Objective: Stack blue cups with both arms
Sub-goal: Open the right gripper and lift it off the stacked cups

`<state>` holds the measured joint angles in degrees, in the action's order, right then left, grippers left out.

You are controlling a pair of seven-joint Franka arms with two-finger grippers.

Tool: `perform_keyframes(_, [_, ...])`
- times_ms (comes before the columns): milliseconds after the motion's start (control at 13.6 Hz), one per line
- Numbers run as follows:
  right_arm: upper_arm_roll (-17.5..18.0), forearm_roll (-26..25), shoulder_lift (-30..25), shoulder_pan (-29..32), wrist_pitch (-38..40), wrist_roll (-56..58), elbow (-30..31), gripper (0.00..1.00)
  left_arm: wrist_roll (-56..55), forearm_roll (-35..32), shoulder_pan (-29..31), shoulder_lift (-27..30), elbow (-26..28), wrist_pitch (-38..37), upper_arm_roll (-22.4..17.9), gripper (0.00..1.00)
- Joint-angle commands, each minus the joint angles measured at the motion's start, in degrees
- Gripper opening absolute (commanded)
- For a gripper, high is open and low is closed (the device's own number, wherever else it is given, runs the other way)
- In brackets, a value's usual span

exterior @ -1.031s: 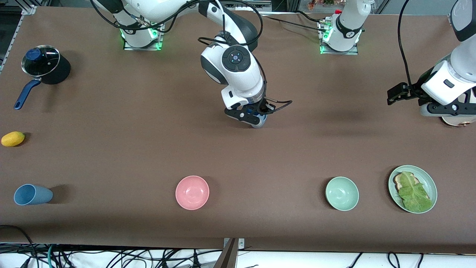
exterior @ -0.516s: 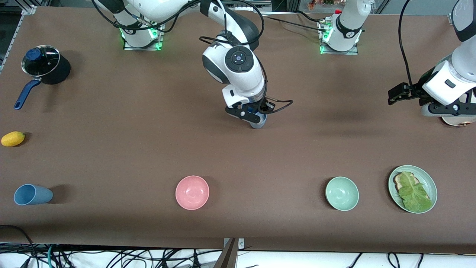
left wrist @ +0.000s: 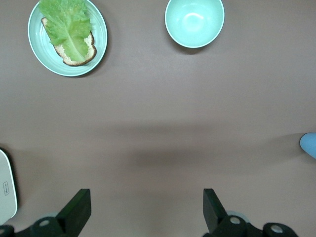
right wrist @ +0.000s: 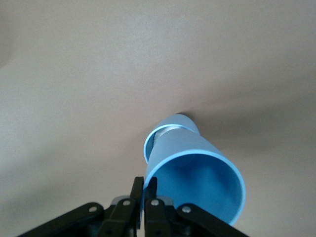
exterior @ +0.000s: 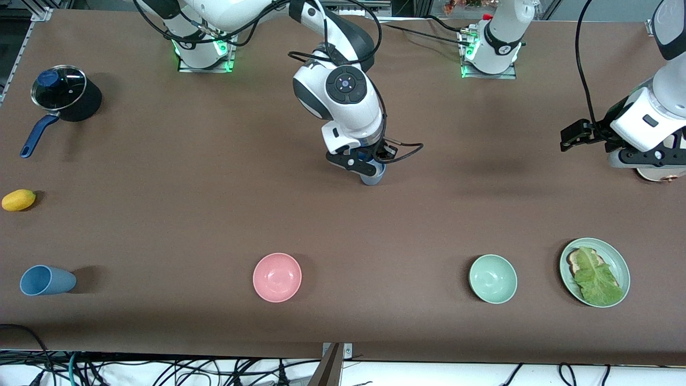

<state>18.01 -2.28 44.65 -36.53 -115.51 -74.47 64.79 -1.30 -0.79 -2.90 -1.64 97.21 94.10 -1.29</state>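
My right gripper (exterior: 368, 169) is shut on the rim of the sky blue cup (exterior: 373, 177) near the middle of the table. In the right wrist view the fingers (right wrist: 143, 185) pinch the wall of that cup (right wrist: 197, 173), which tilts, base in the mouth of another blue cup that stands on the table. The duller blue cup (exterior: 46, 280) lies on its side toward the right arm's end, near the front camera. My left gripper (exterior: 569, 136) hangs open and empty over the left arm's end; its own view shows the gripper (left wrist: 145, 212) wide apart over bare table, with the sky blue cup (left wrist: 309, 144) at the edge.
A pink bowl (exterior: 277, 277), a pale green bowl (exterior: 492, 279) and a green plate (exterior: 619, 268) with lettuce on bread stand along the front. A lidded black pot (exterior: 64, 96) and a yellow fruit (exterior: 19, 200) sit toward the right arm's end.
The right arm has shifted slightly toward the left arm's end with the sky blue cup still held. The left arm has barely moved.
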Motion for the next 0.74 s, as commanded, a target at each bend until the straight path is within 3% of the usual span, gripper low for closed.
perform_keyframes(0, [-0.17, 0.79, 1.14, -0.82, 0.99, -1.29, -1.95, 0.00, 1.65, 1.15, 0.53, 0.32, -0.44, -0.94, 0.06, 1.00])
perform_keyframes(663, [-0.17, 0.70, 1.05, -1.00, 2.22, -1.38, -2.21, 0.00, 1.65, 1.15, 0.53, 0.32, -0.44, -0.94, 0.06, 1.00])
